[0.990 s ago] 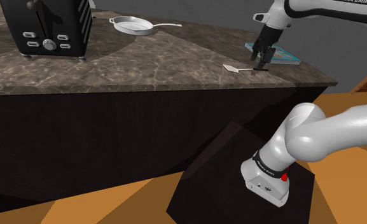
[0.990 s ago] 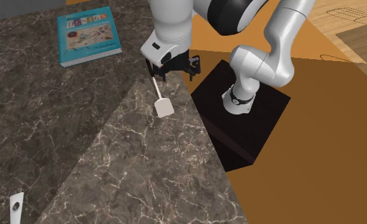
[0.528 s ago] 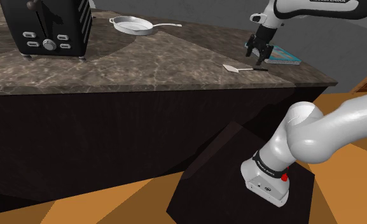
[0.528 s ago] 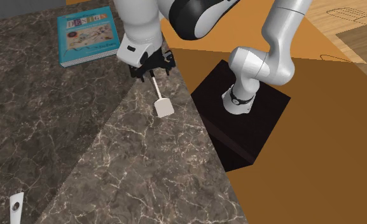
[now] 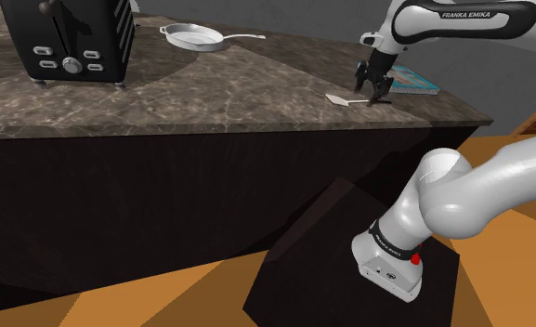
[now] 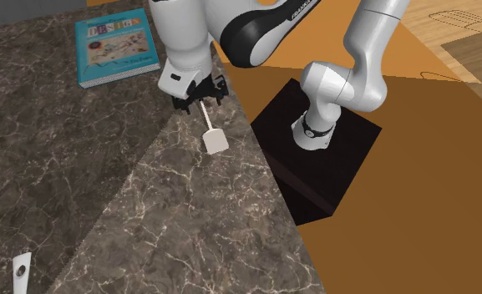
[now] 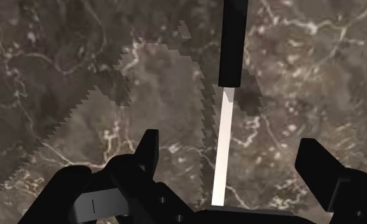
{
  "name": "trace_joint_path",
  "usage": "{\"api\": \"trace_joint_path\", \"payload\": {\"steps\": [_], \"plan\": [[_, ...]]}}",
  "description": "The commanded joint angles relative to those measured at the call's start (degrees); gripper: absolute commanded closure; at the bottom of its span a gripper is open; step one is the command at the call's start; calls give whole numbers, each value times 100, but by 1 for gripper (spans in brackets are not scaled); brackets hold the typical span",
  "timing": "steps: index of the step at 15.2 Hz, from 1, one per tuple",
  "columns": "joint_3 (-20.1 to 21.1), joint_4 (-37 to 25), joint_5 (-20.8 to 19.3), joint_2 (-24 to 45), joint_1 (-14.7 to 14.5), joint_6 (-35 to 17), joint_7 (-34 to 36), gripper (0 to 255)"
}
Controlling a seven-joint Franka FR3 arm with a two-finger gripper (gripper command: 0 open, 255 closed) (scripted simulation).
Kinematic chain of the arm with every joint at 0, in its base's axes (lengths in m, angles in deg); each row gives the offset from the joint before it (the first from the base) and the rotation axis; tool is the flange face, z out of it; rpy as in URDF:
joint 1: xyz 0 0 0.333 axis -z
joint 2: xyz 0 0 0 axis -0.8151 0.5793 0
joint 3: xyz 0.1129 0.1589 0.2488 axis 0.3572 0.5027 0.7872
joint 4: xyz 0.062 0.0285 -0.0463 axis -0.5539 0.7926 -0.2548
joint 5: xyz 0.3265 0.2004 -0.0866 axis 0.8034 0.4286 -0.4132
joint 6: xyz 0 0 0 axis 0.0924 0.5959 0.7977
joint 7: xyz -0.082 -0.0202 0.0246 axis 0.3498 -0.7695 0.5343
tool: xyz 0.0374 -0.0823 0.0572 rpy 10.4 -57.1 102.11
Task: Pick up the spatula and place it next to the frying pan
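The gripper (image 6: 199, 102) hangs spread, jaws astride the thin handle of the spatula (image 6: 213, 138), flat near the counter's (image 5: 210, 93) edge by the stand (image 5: 321, 251); closing too high would likely miss it; a glancing finger could flick it over that edge, far from the frying pan (image 5: 199, 36).

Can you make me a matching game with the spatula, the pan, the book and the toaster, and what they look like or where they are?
1 spatula
2 frying pan
3 book
4 toaster

A black, with buttons
B teal cover
C silvery white and round
D lying flat under the open gripper

Pairs: 1-D, 2-C, 3-B, 4-A
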State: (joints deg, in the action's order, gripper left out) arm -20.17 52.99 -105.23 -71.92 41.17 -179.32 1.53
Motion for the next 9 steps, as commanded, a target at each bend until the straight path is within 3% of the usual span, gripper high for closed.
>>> {"api": "trace_joint_path", "payload": {"steps": [1,7,8,9], "plan": [[-29,50,-16,8,2,-64,0,0],[-28,50,-16,8,2,-63,1,0],[-28,50,-16,8,2,-63,1,255],[-28,50,-16,8,2,-63,1,255]]}}
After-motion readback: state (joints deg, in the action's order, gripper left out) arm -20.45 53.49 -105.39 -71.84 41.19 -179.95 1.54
